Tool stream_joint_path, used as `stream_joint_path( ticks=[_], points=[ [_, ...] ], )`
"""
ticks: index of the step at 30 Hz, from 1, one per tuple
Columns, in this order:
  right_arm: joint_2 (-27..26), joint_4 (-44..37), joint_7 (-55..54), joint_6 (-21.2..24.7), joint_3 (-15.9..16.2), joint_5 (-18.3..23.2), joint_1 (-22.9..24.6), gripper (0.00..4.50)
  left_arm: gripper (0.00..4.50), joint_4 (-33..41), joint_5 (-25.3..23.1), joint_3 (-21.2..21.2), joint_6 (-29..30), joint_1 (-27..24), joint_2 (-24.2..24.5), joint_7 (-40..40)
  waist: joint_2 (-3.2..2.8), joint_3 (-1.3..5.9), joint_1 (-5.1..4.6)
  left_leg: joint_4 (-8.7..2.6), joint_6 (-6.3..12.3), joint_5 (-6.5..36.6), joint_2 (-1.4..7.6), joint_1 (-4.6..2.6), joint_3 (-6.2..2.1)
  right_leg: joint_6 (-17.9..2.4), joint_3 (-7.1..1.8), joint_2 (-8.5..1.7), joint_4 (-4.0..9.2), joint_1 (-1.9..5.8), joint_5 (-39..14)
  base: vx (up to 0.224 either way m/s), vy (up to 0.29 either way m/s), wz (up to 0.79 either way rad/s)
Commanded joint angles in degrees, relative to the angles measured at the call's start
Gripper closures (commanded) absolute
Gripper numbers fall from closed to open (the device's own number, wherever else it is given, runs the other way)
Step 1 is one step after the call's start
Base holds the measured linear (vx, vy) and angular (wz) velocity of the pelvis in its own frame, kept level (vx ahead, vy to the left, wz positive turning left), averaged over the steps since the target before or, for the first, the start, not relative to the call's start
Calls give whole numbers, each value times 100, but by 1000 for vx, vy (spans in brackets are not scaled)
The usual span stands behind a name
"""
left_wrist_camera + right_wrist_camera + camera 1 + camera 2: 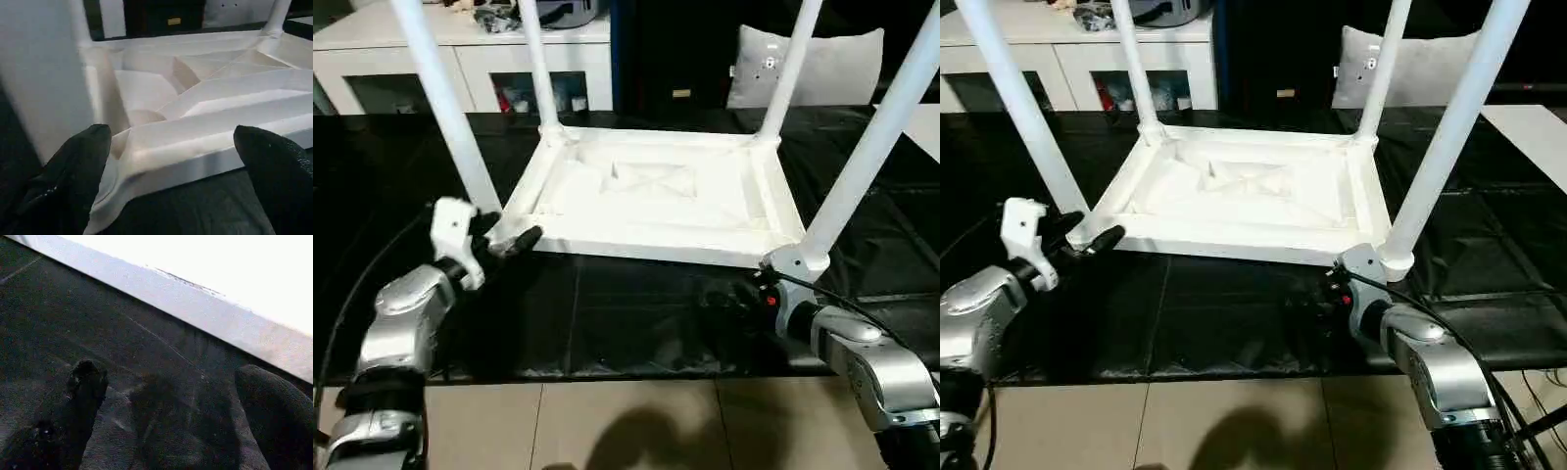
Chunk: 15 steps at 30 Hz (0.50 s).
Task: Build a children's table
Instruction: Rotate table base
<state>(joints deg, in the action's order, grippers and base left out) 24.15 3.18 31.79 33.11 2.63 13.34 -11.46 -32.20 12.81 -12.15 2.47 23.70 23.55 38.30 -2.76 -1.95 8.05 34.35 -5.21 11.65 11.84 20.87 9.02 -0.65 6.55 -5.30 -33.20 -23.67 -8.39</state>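
the table (651, 191) lies upside down in the middle of a black mat (607, 313), its ribbed underside facing up like a shallow tray with nothing in it. four legs rise from the corner sockets: one at 10 o'clock (536, 59), one at 2 o'clock (791, 69), one at 8 o'clock (445, 108) and one at 4 o'clock (876, 147). beyond the mat, at 11 o'clock, a low cabinet (460, 54) with glass doors holds small things too dim to name, and some clutter lies on its top. a grey cushion (808, 64) leans at 1 o'clock. tiled floor (636, 426) runs along the near edge.

the left gripper (509, 238) sits at the table's 8 o'clock corner, at the foot of that leg, on a silver forearm that comes up from 7 o'clock with a white wrist block. in the left wrist view its fingers (73, 176) stand wide apart, one either side of the corner rim, and hold nothing; whether a tip brushes the plastic cannot be told.

the right gripper (729, 294) lies low over the mat at 5 o'clock, just in front of the table's near edge and beside the 4 o'clock leg's socket, its forearm reaching in from the lower right. the right wrist view shows its fingers (83, 396) spread wide above the mat, empty, with the table's white edge just beyond them.
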Motion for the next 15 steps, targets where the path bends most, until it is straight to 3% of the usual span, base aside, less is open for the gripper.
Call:
stream_joint_path(
  ticks=[1,6,7,10,15],
  points=[
    [-11,57,34,-51,-10,8,-115,0,1,106,21,-128,80,-28,96,-110,29,330,-19,-456,105,1210,96,-28,11,-651,-265,-316,370,327,-1942,0,0,0],
    [-42,124,52,-72,1,-8,-195,0,1,-237,-194,-209,-68,88,161,-622,38,342,-18,-450,119,1093,96,-22,5,-633,-269,-307,348,330,-1814,0,0,0],
    [-56,191,54,-104,11,-30,-230,0,1,-492,-147,-173,-180,300,113,-602,87,344,-23,-444,138,1053,86,-27,19,-614,-269,-298,361,323,-1823,0,0,0],
    [-63,311,31,-164,37,-88,-289,0,1,-852,-191,-69,-301,638,61,-515,55,355,27,-438,93,1000,101,-57,16,-657,-281,-320,355,307,-1715,0,0,0],
    [-95,452,-22,-152,38,-121,-392,0,1,-1586,-408,95,-456,1264,23,-601,101,360,15,-441,45,940,82,-26,4,-754,-282,-322,285,366,-1315,0,0,0]
  ],
)
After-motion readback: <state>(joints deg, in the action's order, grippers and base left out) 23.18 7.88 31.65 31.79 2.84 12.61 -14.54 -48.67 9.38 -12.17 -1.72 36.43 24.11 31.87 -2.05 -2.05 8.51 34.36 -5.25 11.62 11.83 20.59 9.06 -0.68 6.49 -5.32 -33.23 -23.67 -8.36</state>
